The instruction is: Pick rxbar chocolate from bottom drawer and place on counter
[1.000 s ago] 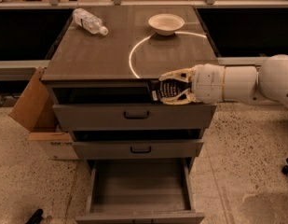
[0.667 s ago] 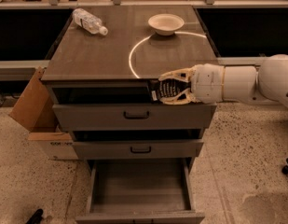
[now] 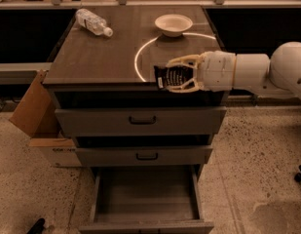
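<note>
– Speckled stone floor (image 3: 257, 179) nearest, then the bottom drawer (image 3: 146, 199) pulled right out, its plain grey floor bare. So the bar is out?
– Out and held. The jaws are closed on the rxbar chocolate (image 3: 163, 78), one cream finger (image 3: 181, 61) above it and one below, at the front edge of the desk (image 3: 101, 57), right of middle.
– Any different from a second ago?
– Higher. Then the bar hung in front of the dark gap under the lip; now its black wrapper overlaps the top itself (whether it touches the wood, I cannot tell).
– Meaning?
– The pick looks done, I'd say. What is left is to carry it in over the top and let go.
– How would it handle?
– Flat, thin, glossy film with white lettering; it should lie still on matt wood-grain. Beyond it the bright light arc (image 3: 139, 57) curves, then a clear plastic bottle (image 3: 93, 21) lies on its side at the far left and a shallow pale bowl (image 3: 173, 23) sits near the far edge.
</note>
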You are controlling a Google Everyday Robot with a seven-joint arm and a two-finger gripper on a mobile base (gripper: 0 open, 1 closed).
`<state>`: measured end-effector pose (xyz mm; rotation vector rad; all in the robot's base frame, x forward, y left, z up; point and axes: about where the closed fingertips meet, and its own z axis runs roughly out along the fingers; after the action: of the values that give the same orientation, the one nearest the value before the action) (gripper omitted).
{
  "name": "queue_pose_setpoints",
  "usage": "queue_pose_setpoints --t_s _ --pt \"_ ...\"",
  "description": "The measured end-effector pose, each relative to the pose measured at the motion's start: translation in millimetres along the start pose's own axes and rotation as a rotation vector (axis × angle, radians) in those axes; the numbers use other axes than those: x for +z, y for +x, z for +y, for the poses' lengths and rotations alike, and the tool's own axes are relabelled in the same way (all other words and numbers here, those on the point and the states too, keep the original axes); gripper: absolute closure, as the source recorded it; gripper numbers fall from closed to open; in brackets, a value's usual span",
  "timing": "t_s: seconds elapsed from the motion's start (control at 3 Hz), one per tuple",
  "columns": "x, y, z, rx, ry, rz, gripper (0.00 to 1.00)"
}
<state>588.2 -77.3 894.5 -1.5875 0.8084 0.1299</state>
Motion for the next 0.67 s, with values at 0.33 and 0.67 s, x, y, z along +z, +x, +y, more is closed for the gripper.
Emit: queue_pose_setpoints --t_s 0.33,0.67 --pt "2.3 5.4 -28.8 0.041 0.013 0.001 1.0" --pt "14.9 19.2 -60.1 0.114 -0.011 0.053 1.0"
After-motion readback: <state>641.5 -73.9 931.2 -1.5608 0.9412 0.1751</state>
